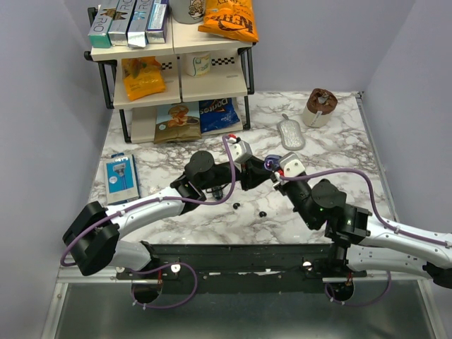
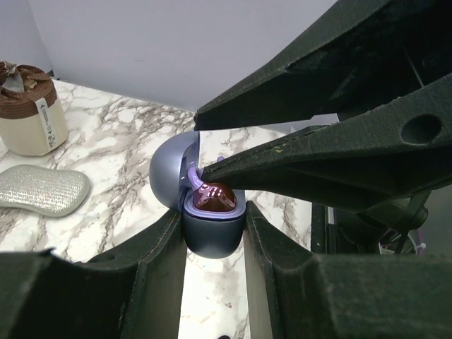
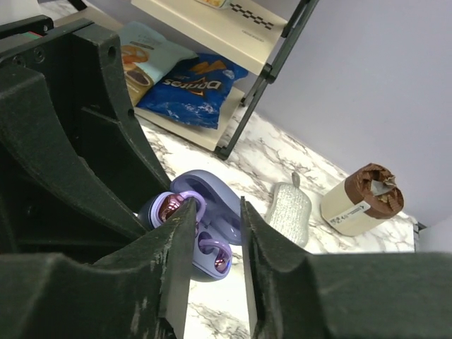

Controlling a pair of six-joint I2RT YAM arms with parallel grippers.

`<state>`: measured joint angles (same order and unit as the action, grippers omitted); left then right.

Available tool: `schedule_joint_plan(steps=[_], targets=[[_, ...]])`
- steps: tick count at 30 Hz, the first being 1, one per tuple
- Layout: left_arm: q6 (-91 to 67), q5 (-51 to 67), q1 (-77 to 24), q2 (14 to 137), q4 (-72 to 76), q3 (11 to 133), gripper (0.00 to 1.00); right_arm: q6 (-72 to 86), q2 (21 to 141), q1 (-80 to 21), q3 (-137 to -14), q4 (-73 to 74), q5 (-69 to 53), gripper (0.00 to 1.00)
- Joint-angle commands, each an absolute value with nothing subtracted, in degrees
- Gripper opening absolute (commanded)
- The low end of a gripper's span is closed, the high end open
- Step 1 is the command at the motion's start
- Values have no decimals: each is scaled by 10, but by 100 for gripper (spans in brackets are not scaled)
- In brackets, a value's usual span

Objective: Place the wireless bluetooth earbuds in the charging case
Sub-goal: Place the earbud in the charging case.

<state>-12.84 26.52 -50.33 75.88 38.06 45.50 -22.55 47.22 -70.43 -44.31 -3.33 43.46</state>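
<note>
Left tool (image 2: 212,220) pinches the open charging case (image 2: 212,246); right tool (image 3: 216,206), slightly parted and seemingly empty, sits at its mouth; earbuds (image 1: 236,205) lie on the bench (image 1: 339,145).

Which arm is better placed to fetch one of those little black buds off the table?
The right. The right pincer stands open and empty; the left pincer is clamped on the charging case. The earbuds lie on the table nearby.

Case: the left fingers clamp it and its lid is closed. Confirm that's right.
Not right: the lid is open, not closed. The left wrist view shows the case clamped between the left fingers, with its lid swung back.
</note>
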Motion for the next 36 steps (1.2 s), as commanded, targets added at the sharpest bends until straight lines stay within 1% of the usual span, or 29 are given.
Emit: schedule_joint_plan(steps=[1,26,36], targets=[[-118,258,-504,749,417,461,0,-223,474,-710,-456,-11,420,43],[-111,241,-504,768,412,469,0,-208,447,-711,-459,-3,393,43],[-113,238,-504,756,427,446,0,-193,424,-709,-482,-7,453,43]])
